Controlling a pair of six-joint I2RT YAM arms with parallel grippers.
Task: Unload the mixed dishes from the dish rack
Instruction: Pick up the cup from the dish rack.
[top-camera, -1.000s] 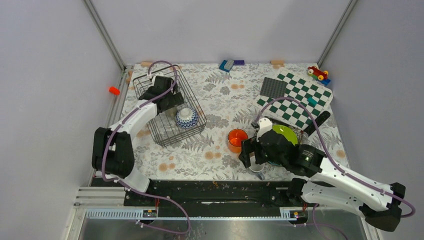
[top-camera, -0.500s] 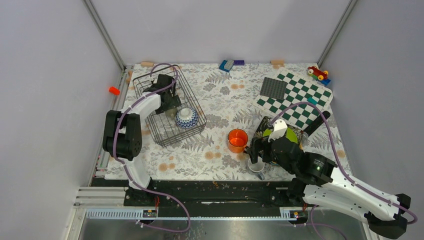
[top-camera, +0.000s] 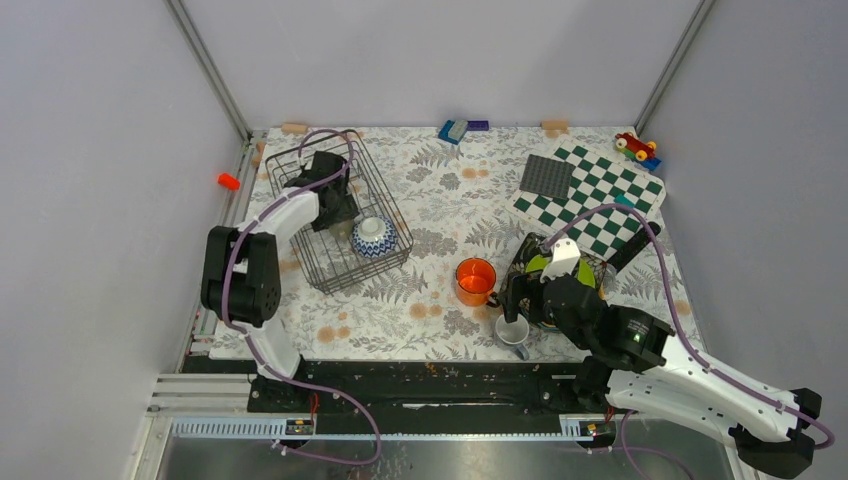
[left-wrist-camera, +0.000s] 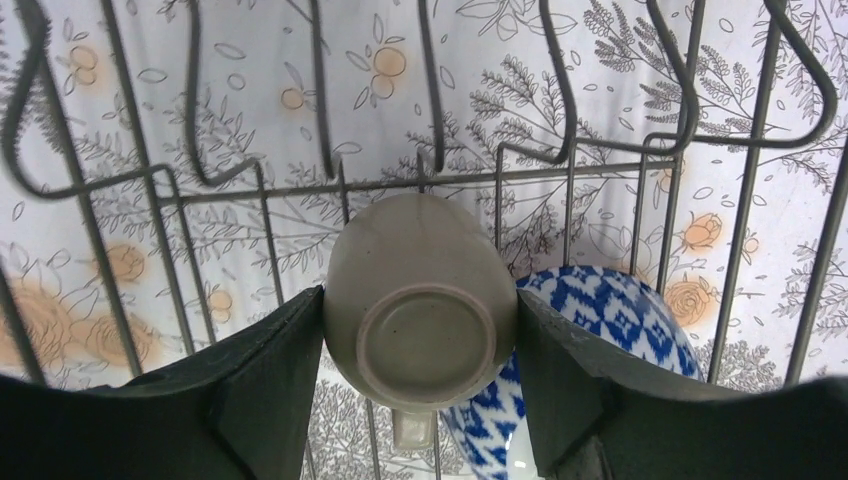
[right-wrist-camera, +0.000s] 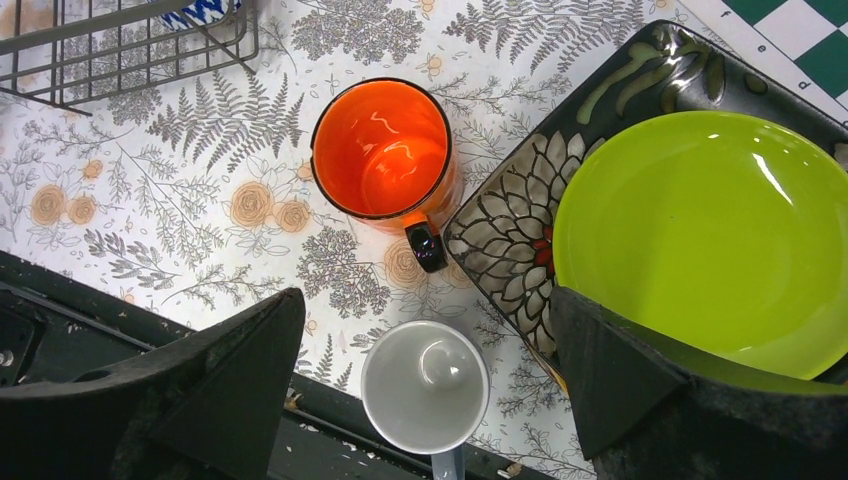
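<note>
Inside the dish rack (top-camera: 338, 215), the patterned bowl (left-wrist-camera: 610, 330) is seen just beside the grey cup (left-wrist-camera: 420, 300) and is partly hidden behind it. Upright prongs and cross wires are seen beyond both. Near the rack, on the right arm's side, the orange mug (right-wrist-camera: 382, 150) is stood upright with its handle turned to the near edge. Farther from the rack on that side, the white mug (right-wrist-camera: 425, 385) is stood mouth up, handle also to the near edge. Beside it the black floral square plate (right-wrist-camera: 510, 235) is laid flat, with the lime-green plate (right-wrist-camera: 700, 230) resting on it. Well apart from the rack, toward the far right corner, the chequered board (top-camera: 600, 205) is laid. The studded square (top-camera: 547, 177) overlaps the board's corner nearest the rack, and a toy car (top-camera: 635, 146) is seen past the board.

The left gripper (left-wrist-camera: 420, 335) is placed within the rack and is clamped on the grey cup, one finger pressed to each side. The cup is turned base toward the wrist camera, mouth away from it. Its long axis is lined up with the fingers, and its handle is shown at the lower edge of that view.

The right gripper (right-wrist-camera: 425, 345) is held above the white mug, well apart from the rack. Its fingers are spread wide, and nothing is held or touched.
</note>
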